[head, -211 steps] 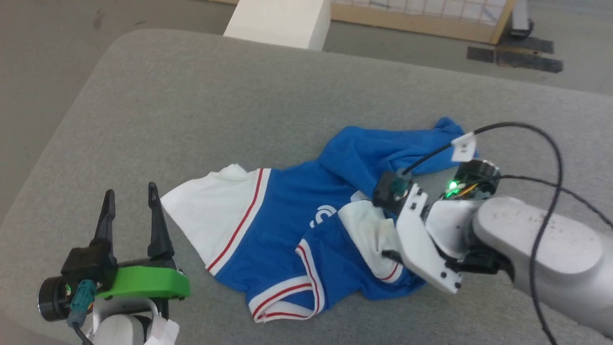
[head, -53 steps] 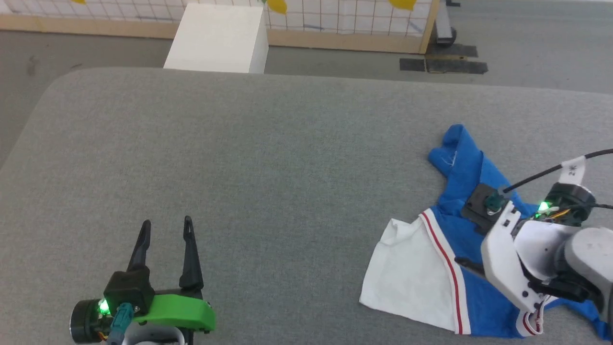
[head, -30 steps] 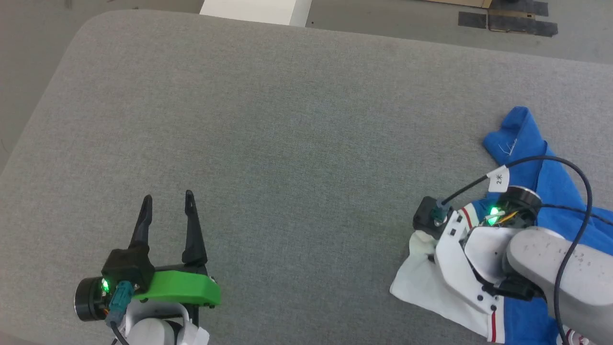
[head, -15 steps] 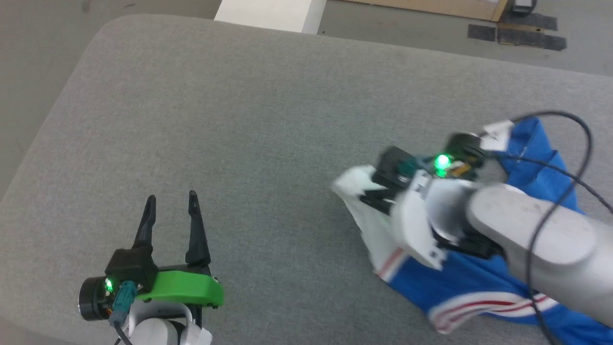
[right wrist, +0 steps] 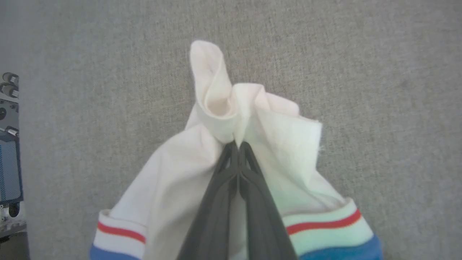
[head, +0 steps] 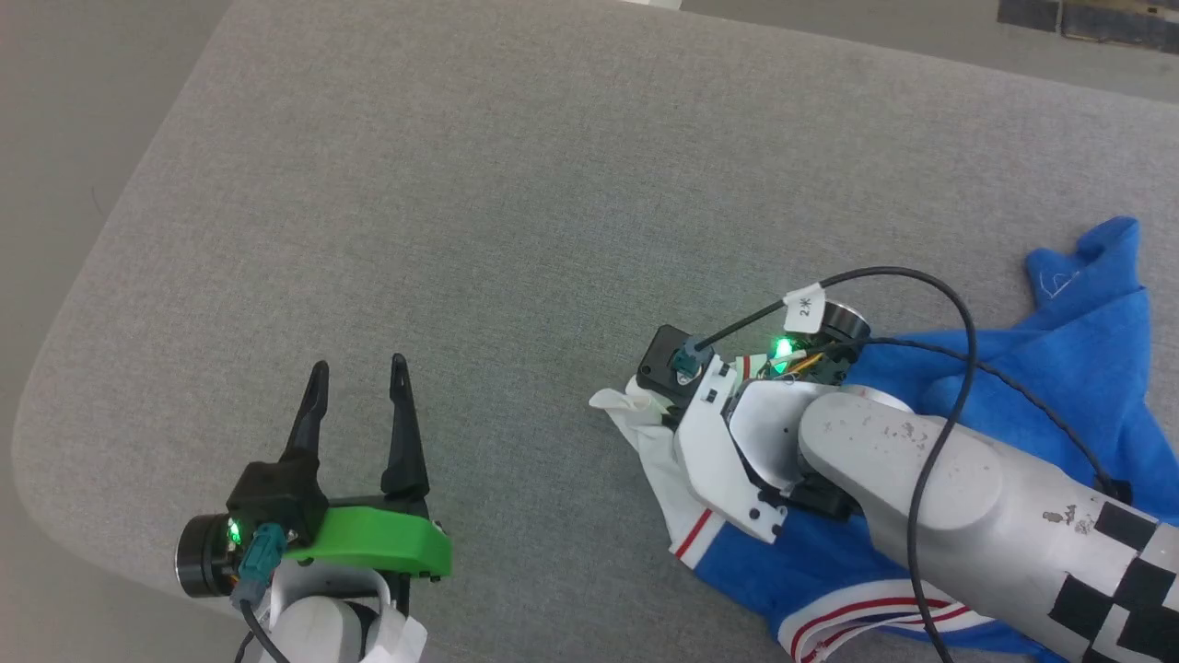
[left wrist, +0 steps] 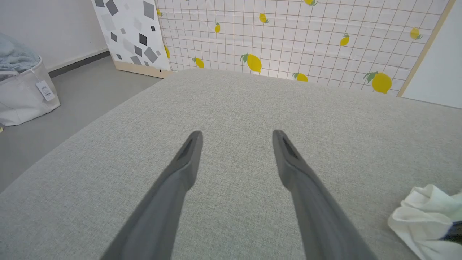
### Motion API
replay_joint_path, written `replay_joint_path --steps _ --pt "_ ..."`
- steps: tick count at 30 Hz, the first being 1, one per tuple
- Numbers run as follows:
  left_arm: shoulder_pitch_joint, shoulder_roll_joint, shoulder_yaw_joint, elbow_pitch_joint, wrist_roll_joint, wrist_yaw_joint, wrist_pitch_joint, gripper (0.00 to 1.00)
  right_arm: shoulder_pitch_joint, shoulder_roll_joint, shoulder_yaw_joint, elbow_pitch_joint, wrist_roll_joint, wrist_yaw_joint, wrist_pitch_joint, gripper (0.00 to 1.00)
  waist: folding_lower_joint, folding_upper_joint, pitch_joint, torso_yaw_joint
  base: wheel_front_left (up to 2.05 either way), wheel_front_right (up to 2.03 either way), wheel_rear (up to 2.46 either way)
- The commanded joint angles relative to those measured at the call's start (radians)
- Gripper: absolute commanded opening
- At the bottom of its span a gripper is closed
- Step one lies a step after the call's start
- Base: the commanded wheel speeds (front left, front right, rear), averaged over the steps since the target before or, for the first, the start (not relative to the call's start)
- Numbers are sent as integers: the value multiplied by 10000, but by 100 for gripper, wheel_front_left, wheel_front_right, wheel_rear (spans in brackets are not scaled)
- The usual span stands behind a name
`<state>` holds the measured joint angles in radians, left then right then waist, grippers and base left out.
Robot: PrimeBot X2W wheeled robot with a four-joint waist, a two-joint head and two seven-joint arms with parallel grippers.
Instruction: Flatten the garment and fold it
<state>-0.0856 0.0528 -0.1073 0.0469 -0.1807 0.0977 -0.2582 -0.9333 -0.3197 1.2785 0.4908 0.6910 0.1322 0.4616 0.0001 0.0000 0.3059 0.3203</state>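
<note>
At frame's lower right the garment (head: 1059,396) lay crumpled on the surface (head: 516,184), white sleeve (right wrist: 169,173) clenched in the right jaws, left jaws gaping empty. Flattening seemed underway; next, that sleeve needed drawing outward.

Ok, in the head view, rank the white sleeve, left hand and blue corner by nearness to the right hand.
1. White sleeve: pinched in the shut right hand.
2. Left hand: open, off to its left.
3. Blue corner: far right.
</note>
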Motion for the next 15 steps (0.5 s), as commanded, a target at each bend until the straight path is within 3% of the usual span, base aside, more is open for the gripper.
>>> replay_joint_path --steps 1,2,3,10,15 --pt "-151 -26 32 30 -104 54 -36 100 232 93 17 187 -64 -15 -262 2 -1 0 -3 -33 0 0 0" --pt "-145 -26 53 53 -79 48 -36 100 260 120 17 254 -130 -15 -483 84 -1 0 -41 -85 0 0 0" --pt "-135 -26 78 71 -37 38 -36 100 286 150 17 299 -220 -15 -711 100 -1 0 -101 -152 0 0 0" --pt "71 -26 571 107 509 -226 -36 100 -61 151 -66 673 -820 -15 -4203 100 -1 0 -928 -944 0 0 0" --pt "257 59 963 29 943 -527 -36 100 -24 -6 -1285 1135 -1298 -15 -6470 100 -1 0 -1465 -1636 0 0 0"
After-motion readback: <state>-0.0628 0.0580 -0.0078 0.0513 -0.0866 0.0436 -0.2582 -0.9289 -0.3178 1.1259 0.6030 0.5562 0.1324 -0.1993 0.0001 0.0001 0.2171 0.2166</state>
